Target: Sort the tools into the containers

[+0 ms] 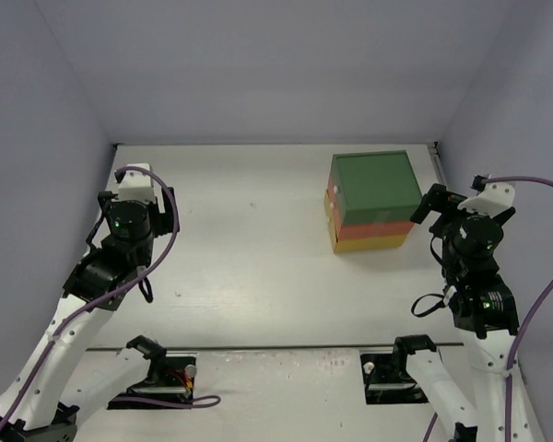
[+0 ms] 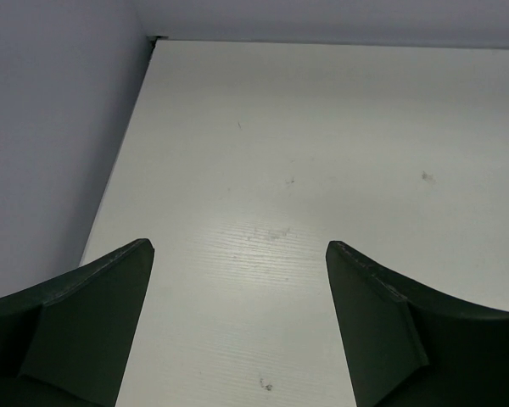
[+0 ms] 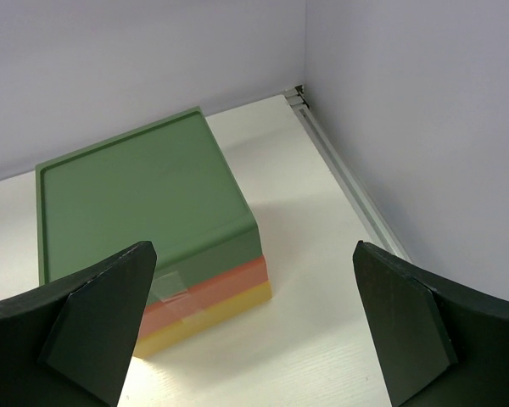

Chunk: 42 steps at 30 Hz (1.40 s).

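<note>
The left end effector (image 2: pixel 239 248) stands wide open with nothing between its fingers. It hovers over the bench (image 2: pixel 322 153) beside the left edge and points toward the far-left corner. The left arm (image 1: pixel 74 295) rises from the near edge, folds at the elbow and reaches forward along the left edge. The right end effector (image 3: pixel 254 248) is also spread wide and holds nothing. It hangs just right of the drawer unit (image 3: pixel 136 195), tilted down toward it. The right arm (image 1: pixel 484 304) is folded upright by the right edge. The unit sits near the far-right corner, green layer on top, orange in the middle and yellow at the bottom, with fronts flush.
</note>
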Each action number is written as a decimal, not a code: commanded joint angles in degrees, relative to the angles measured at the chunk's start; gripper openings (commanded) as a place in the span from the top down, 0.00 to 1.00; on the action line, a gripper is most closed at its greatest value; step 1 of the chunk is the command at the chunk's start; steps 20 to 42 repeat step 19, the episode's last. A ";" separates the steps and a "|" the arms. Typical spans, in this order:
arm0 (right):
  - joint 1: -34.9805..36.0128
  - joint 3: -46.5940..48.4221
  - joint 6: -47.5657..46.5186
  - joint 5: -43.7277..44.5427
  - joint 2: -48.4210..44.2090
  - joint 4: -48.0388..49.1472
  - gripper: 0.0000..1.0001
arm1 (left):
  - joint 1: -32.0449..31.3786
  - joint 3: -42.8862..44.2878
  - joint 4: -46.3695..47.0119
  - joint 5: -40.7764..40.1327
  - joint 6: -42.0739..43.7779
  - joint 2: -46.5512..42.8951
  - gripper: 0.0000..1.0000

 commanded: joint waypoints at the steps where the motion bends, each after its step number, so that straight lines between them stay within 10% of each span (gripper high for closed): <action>1: 1.68 1.46 -1.51 0.16 -0.48 3.88 0.00 | 0.17 1.72 2.49 -1.71 -2.63 0.56 0.20; 42: 5.56 1.31 -3.57 0.55 0.21 4.38 0.00 | 0.18 0.69 -2.28 -3.32 -3.84 -5.94 0.20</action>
